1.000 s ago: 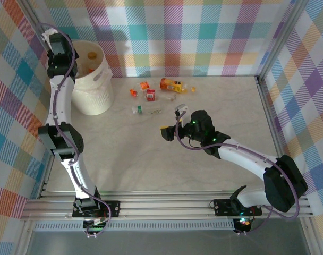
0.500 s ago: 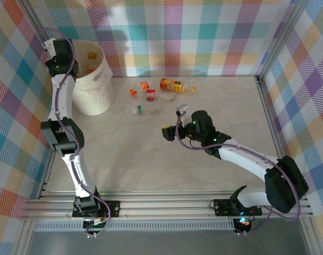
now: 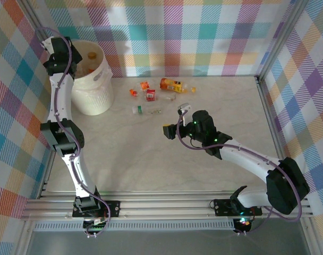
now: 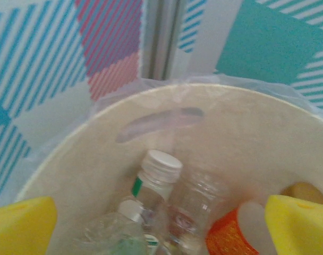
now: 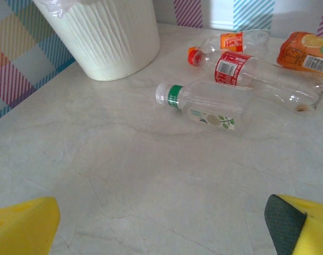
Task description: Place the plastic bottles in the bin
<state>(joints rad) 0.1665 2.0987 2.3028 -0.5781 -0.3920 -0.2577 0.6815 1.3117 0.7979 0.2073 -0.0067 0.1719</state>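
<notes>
The bin (image 3: 92,91) is a cream-white ribbed tub at the back left. My left gripper (image 3: 61,51) hangs over its left rim, open and empty (image 4: 160,234). Below it, inside the bin (image 4: 230,133), lie a white-capped bottle (image 4: 156,175), a clear bottle (image 4: 196,207) and an orange-labelled one (image 4: 228,236). Several plastic bottles lie on the table right of the bin: a green-capped one (image 3: 145,110) (image 5: 204,103), a red-labelled one (image 3: 150,94) (image 5: 246,71) and an orange juice bottle (image 3: 172,85) (image 5: 307,53). My right gripper (image 3: 175,121) (image 5: 161,228) is open and well above bare table, just short of the green-capped bottle.
The bin (image 5: 108,37) stands to the left of the loose bottles. A metal frame post (image 3: 265,85) and checked cloth walls close off the table at the back and sides. The marble-look tabletop (image 3: 151,159) lies bare between the arms.
My left gripper has opened above the bin and its arm has shifted slightly. My right gripper has barely moved.
</notes>
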